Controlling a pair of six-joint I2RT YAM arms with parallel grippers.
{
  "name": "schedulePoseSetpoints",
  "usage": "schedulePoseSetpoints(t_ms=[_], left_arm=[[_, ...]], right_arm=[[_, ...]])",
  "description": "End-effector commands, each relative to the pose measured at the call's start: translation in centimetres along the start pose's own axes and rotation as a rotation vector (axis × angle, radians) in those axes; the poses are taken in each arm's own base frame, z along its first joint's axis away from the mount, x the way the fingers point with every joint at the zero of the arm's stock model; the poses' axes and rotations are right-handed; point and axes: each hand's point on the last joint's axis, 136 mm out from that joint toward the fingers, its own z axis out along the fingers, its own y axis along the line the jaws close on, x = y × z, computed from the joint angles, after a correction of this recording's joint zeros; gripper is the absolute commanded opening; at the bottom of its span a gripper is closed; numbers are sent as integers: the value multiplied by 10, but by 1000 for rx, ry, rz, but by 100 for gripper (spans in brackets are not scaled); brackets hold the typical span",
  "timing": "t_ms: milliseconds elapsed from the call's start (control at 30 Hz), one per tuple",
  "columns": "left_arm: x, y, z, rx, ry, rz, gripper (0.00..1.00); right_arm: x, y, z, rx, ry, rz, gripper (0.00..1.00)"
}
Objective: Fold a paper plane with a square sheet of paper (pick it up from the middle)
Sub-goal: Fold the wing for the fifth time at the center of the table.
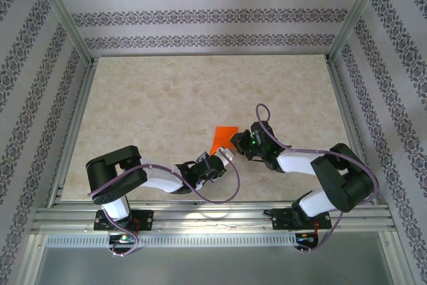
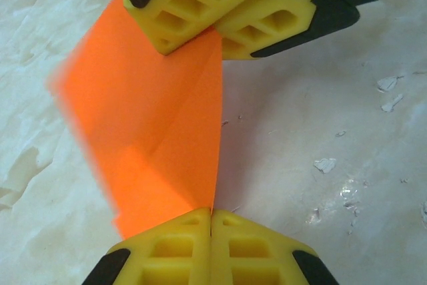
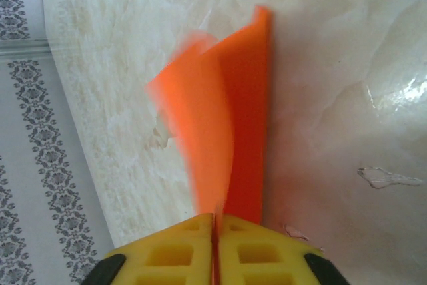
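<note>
The left gripper (image 2: 211, 214) has jaws pressed together and the right gripper is starting to open, at opposite ends of the folded orange sheet (image 2: 150, 125) spanning between them.

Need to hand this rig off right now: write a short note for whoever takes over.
Left gripper: shut on the orange sheet, at one end of its straight folded edge.
Right gripper: opening to let go of the same sheet, at the other end of that edge.
Sheet: held by the left gripper over the table, just ahead of the arms; whether it touches the surface cannot be told.
Done: sheet picked up and folded over, with doubled layers and creases showing.
Left: it is not yet a narrow pointed dart, so more folds are probably needed.
</note>
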Motion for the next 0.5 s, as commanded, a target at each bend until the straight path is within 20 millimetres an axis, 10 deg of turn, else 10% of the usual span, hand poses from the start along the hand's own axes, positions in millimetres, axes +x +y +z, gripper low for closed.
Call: schedulePoseSetpoints(t_ms=[0,467], left_arm=[[-1,-6,-2,15,-15,-16,0],[-5,-13,-3,166,-63,-200,0]], right_arm=[[1,12,-7,-13,-4,-43,24],[-29,-11,-66,79,-157,-137,51]])
